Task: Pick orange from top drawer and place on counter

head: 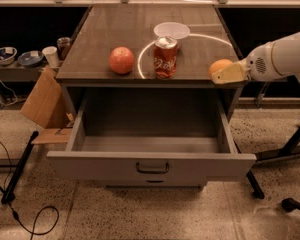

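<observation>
The orange (219,66) is held in my gripper (224,72) at the counter's front right corner, just above the counter (115,29) surface. The pale fingers (230,74) wrap its right and lower side, and the white arm reaches in from the right. The top drawer (150,164) is pulled fully open below, its grey inside showing nothing in it, with a thin dark handle (152,168) on the front panel.
On the counter stand a red soda can (165,57), a white bowl (171,30) behind it and a reddish apple-like fruit (121,60) at the left. A cardboard box (42,104) and cables lie on the floor at the left. A black stand base is at the right.
</observation>
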